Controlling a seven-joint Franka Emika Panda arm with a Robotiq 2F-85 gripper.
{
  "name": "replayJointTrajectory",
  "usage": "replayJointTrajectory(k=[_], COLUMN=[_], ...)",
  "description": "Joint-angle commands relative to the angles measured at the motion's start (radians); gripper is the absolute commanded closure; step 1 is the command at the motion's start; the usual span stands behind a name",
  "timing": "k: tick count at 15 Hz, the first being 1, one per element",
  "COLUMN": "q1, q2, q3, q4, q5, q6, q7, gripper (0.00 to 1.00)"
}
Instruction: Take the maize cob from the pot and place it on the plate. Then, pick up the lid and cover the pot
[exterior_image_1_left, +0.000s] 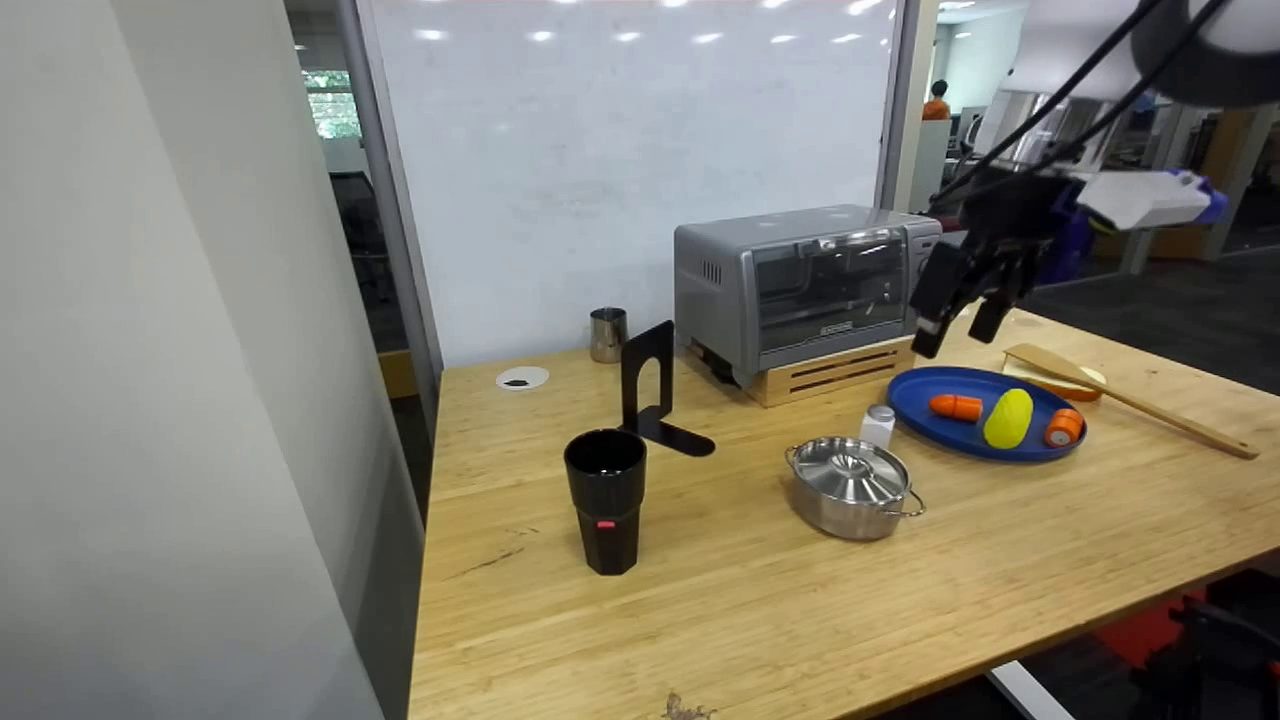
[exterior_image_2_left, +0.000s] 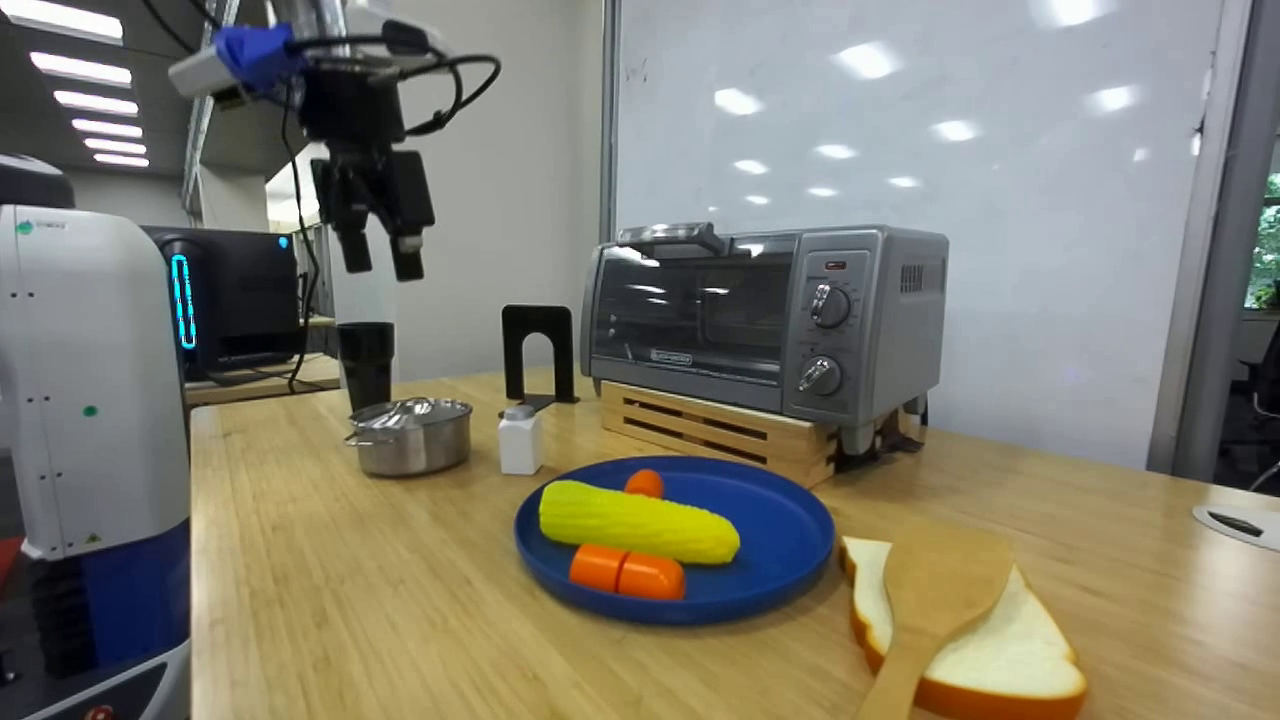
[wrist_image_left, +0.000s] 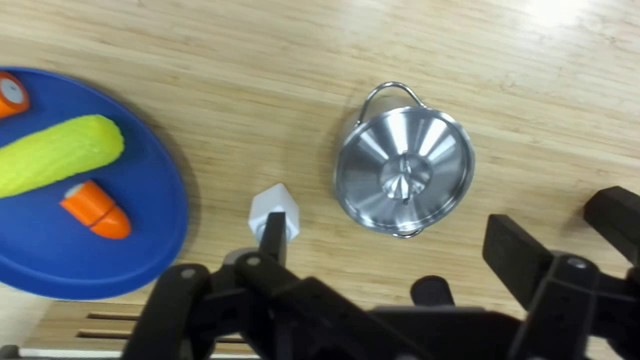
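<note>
the white machine (exterior_image_2_left: 95, 370) bears lettering (exterior_image_2_left: 50, 226) too small to read. the toaster oven (exterior_image_2_left: 765, 325) carries a badge (exterior_image_2_left: 671, 357), faintly legible as black+decker. the gripper (exterior_image_2_left: 382, 266) hangs in the air, fingers (exterior_image_2_left: 408, 265) spread wide apart. a blue plate (exterior_image_2_left: 785, 535) lies near the steel pot (exterior_image_2_left: 415, 450), whose lid (wrist_image_left: 406, 172) rests on top. the yellow maize cob (exterior_image_2_left: 640, 522) lies on the plate between orange pieces (exterior_image_2_left: 650, 577).

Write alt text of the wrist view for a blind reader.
A metal lid covers a steel pot on a wooden table, the open gripper along the bottom. At left, a cropped blue plate holds a yellow maize cob and orange pieces; a white container stands between plate and pot.
</note>
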Motion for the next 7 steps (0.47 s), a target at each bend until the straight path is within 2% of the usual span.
replayJointTrajectory(k=[1, 3, 4, 7], q1=[-0.090, -0.138, -0.109, -0.117], q2=[-0.042, -0.045, -0.057, -0.062], q3=[-0.019, -0.027, -0.018, -0.018], q4=[0.074, 0.100, 0.069, 0.074], q5=[-0.003, -0.014, 0.004, 0.004], q6=[-0.190, -0.221, -0.178, -0.184], q7=[0.034, 0.075, 0.036, 0.036], gripper=[0.00, 0.00, 0.00, 0.00])
